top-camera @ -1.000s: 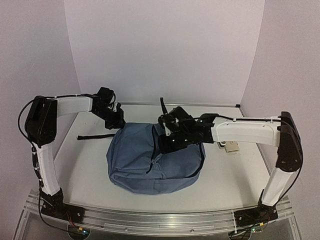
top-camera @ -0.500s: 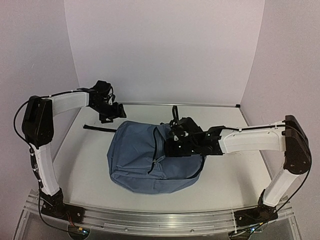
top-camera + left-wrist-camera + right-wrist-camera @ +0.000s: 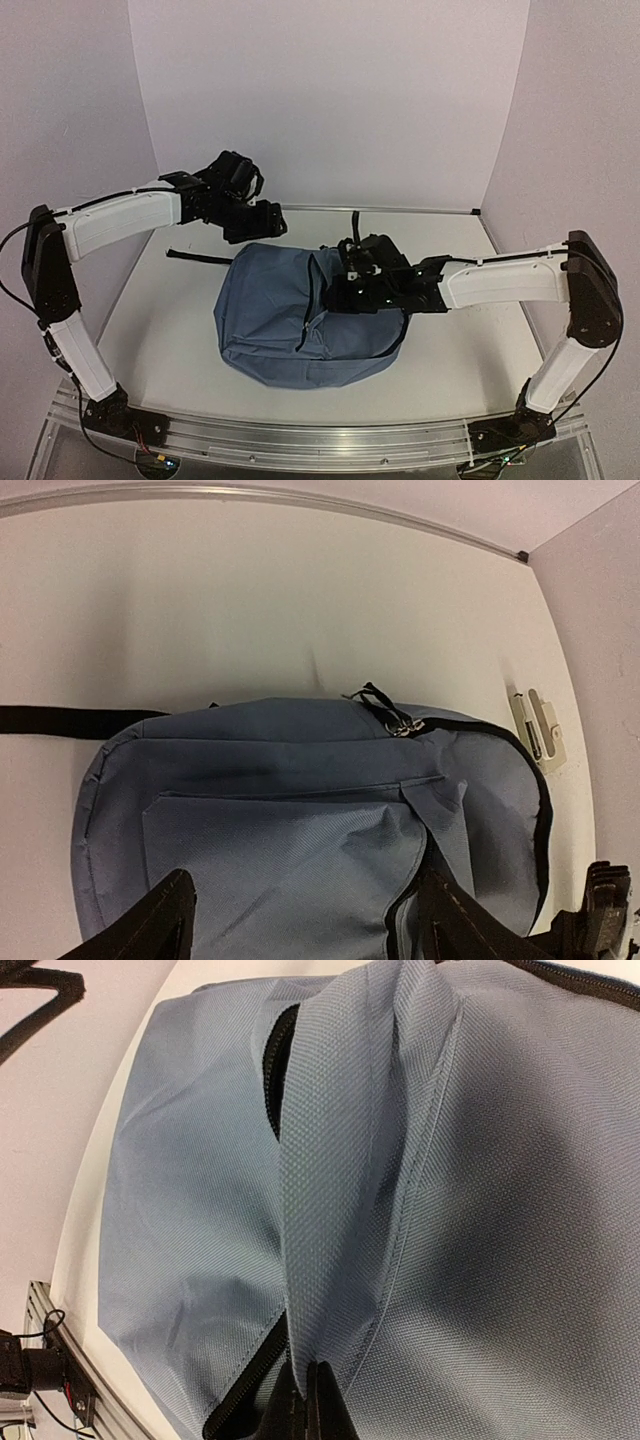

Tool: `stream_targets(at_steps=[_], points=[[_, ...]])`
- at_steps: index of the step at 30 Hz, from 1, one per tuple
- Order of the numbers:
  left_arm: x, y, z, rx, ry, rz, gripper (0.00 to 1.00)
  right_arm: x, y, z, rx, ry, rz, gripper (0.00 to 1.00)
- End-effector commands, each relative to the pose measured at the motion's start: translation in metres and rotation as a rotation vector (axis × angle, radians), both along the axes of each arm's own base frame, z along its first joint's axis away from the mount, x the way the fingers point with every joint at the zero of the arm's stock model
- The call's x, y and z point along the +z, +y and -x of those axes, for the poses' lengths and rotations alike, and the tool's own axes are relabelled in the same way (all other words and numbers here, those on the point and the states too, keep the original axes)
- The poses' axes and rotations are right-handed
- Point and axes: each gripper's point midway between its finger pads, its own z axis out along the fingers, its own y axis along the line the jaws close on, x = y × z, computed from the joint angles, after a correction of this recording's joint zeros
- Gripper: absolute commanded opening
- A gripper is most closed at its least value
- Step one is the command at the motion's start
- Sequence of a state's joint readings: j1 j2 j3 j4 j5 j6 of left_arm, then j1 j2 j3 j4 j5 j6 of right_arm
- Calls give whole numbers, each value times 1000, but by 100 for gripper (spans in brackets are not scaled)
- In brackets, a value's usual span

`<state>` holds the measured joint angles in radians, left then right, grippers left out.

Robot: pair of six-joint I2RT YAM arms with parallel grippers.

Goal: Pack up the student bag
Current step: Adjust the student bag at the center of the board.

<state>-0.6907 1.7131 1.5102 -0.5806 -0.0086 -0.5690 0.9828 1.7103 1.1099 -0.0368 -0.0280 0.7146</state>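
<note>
The student bag (image 3: pixel 290 325), slate-blue, lies in the middle of the table with its front zip (image 3: pixel 275 1070) partly open. My right gripper (image 3: pixel 347 283) rests on the bag's top right and is shut on a fold of the bag's fabric beside that zip; in the right wrist view the fold runs up from the gripper (image 3: pixel 310 1410). My left gripper (image 3: pixel 262 222) hovers over the bag's far left edge. Its jaws are open, one finger (image 3: pixel 150 925) at each side of the bag's front panel (image 3: pixel 290 860), with nothing gripped. Two zip pulls (image 3: pixel 397 720) sit at the bag's top.
A black strap (image 3: pixel 195 257) trails from the bag across the table to the left. A small beige piece (image 3: pixel 535 730) lies on the table to the right of the bag. Pale walls close off the back and sides, and a metal rail (image 3: pixel 300 440) runs along the front.
My left gripper has opened, letting go at the bag's far left corner, then risen and swung right over the bag. The right gripper stayed shut on the fabric, shifting slightly right early on.
</note>
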Motion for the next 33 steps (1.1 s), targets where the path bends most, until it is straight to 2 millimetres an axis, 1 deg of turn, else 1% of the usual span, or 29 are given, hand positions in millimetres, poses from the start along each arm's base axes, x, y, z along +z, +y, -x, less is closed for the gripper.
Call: stream_targets(at_steps=[1, 2, 4, 6, 8, 12, 17, 24, 26, 29, 33], points=[[-13, -20, 6, 24, 34, -26, 72, 4, 1, 3, 8, 9, -34, 0], [-16, -25, 8, 20, 41, -39, 72, 4, 1, 2, 5, 10, -34, 0], [-26, -31, 12, 17, 60, -65, 66, 4, 0, 2, 1, 10, -33, 0], [-36, -37, 17, 8, 87, -78, 63, 2, -1, 2, -1, 14, -32, 0], [-45, -45, 23, -10, 106, -101, 62, 1, -2, 2, -4, 17, -32, 0], [-53, -52, 29, -14, 120, -124, 64, -2, -3, 2, -1, 23, -27, 0], [-53, -65, 32, -27, 106, -106, 67, -6, -2, 2, 0, 32, -26, 0], [-67, -73, 32, -42, 134, -143, 72, -9, -1, 3, 4, 42, -25, 0], [-73, -75, 32, -46, 144, -155, 72, -9, -1, 3, 4, 43, -24, 0], [-83, -69, 30, -24, 160, -208, 66, -9, -2, 4, 5, 45, -25, 0], [-90, -56, 26, 27, 147, -302, 51, -9, -4, 4, 0, 43, -25, 0]])
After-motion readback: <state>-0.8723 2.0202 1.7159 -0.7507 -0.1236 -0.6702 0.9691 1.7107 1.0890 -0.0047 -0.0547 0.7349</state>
